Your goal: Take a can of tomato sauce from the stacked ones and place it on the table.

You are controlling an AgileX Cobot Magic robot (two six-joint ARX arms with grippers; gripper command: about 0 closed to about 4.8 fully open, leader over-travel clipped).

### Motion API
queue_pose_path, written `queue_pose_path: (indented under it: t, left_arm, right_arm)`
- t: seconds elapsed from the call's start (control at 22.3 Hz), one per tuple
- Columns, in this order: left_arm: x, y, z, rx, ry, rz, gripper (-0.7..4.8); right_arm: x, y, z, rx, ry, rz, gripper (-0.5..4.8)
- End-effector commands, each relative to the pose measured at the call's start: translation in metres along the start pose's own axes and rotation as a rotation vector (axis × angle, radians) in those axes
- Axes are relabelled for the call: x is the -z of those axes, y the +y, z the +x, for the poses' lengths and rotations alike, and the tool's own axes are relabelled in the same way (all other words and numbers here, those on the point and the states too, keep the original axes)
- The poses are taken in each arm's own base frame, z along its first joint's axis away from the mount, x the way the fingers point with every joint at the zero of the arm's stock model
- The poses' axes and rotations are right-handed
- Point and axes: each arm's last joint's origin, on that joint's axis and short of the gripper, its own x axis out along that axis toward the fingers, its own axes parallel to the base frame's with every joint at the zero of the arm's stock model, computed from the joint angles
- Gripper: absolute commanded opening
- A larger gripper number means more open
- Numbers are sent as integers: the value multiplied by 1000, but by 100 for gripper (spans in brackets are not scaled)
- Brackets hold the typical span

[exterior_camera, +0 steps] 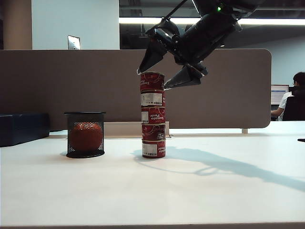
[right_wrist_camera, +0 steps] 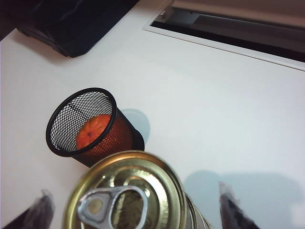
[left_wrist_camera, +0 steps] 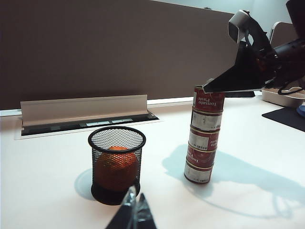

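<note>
Right gripper (exterior_camera: pixel 164 76), jaws wide and holding nothing, straddles the can of tomato sauce (exterior_camera: pixel 152 81) topping the stacked ones (exterior_camera: pixel 153 121) at frame centre on the table (exterior_camera: pixel 152 191). Left gripper (left_wrist_camera: pixel 134 212) appears only as fingertips at the left wrist view's lower edge; its jaws are shut.

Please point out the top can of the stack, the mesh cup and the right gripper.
top can (exterior_camera: pixel 152 81), exterior view, red side.
mesh cup (exterior_camera: pixel 85 134), exterior view, front mesh wall.
right gripper (exterior_camera: pixel 159 79), exterior view, midway between its open fingertips.

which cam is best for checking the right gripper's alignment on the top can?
The right wrist view: top can sits between the open fingers, gold pull-tab lid plain to see. The exterior view shows the right gripper straddling the stack from the side. The left wrist view shows one finger by the can's rim.
</note>
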Motion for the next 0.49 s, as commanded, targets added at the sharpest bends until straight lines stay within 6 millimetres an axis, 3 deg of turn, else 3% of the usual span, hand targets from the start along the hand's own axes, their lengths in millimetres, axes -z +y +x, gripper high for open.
queue_pose_path:
  t: [0.04,0.22,0.36,0.49]
  left_arm:
    - [-3,0,0,4,-16,5,-6]
    - [-3,0,0,4,-16,5,-6]
    - [-3,0,0,4,-16,5,-6]
    - [-3,0,0,4,-16,5,-6]
  right_arm:
    - [-3,1,-1,-2,-19,-13,479]
    - [-3,1,-1,-2,-19,-12,418]
    - [-3,1,-1,-2,-18,-12,415]
    - [-3,1,-1,-3,-17,-12,367]
